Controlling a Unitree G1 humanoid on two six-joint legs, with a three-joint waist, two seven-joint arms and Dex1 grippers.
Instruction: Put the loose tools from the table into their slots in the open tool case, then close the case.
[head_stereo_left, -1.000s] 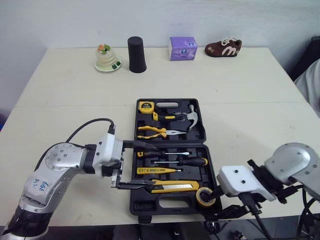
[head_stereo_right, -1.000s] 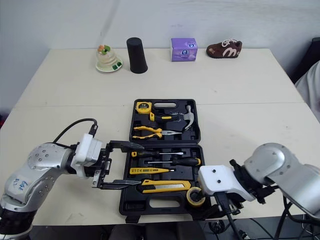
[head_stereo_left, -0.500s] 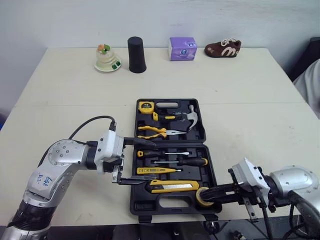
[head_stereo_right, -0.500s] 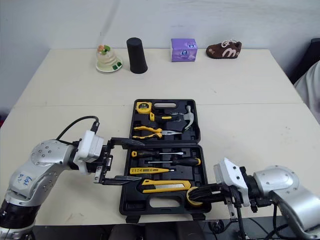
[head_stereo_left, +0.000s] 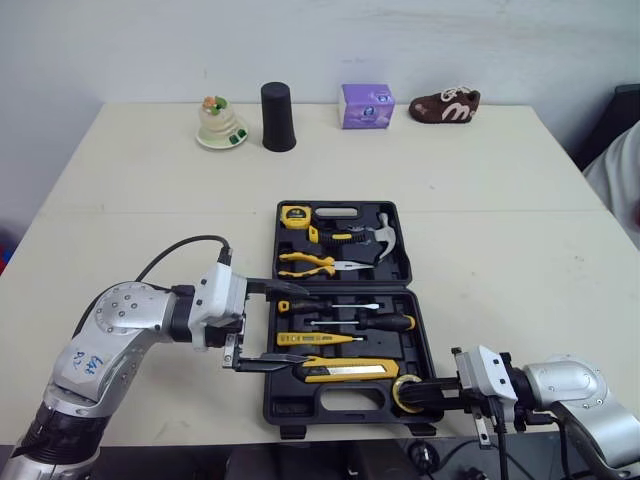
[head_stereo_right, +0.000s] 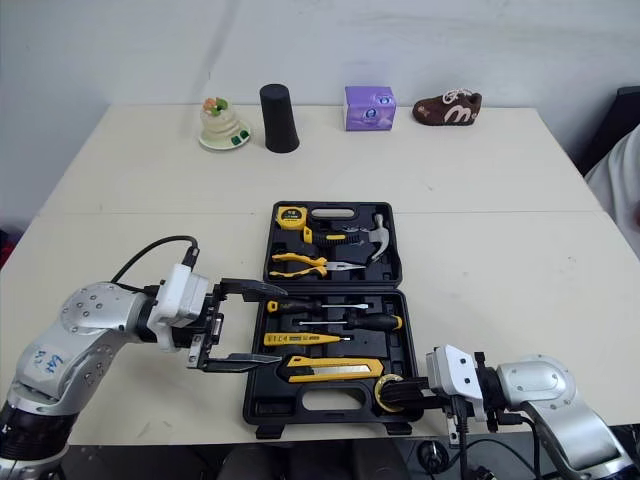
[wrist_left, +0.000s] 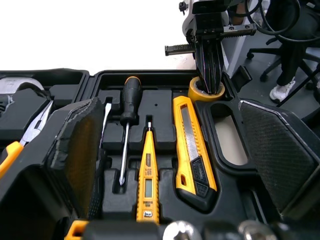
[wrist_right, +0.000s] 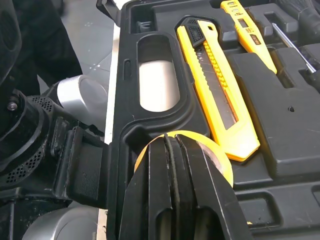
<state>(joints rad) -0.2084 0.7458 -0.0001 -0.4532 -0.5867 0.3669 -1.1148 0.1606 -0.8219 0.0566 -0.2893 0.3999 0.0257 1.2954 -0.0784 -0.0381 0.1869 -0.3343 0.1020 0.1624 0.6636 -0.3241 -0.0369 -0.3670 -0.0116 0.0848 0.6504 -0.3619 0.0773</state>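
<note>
The black tool case (head_stereo_left: 272, 395) lies open in the middle of the table. In its slots are a tape measure (head_stereo_left: 293, 213), a hammer (head_stereo_left: 380, 235), pliers (head_stereo_left: 305, 264), screwdrivers (head_stereo_left: 380, 323), a yellow tester (head_stereo_left: 315, 339) and a utility knife (head_stereo_left: 345, 371). A yellow tape roll (head_stereo_left: 399, 401) sits in the near right corner. My right gripper (head_stereo_left: 420, 391) lies low and level, fingers shut, tips on the roll (wrist_right: 222, 162). My left gripper (head_stereo_left: 305, 328) hangs wide open and empty over the case's left edge.
Along the table's far edge stand a white dish with an ornament (head_stereo_left: 220, 125), a black cup (head_stereo_left: 278, 117), a purple box (head_stereo_left: 367, 105) and a brown shoe (head_stereo_left: 444, 106). A person's sleeve (head_stereo_left: 615, 170) shows at the right edge.
My right arm has dropped from a raised, bent pose to lie flat, its shut fingers now pointing onto the tape roll. The left gripper has stayed put. The camera has shifted slightly.
</note>
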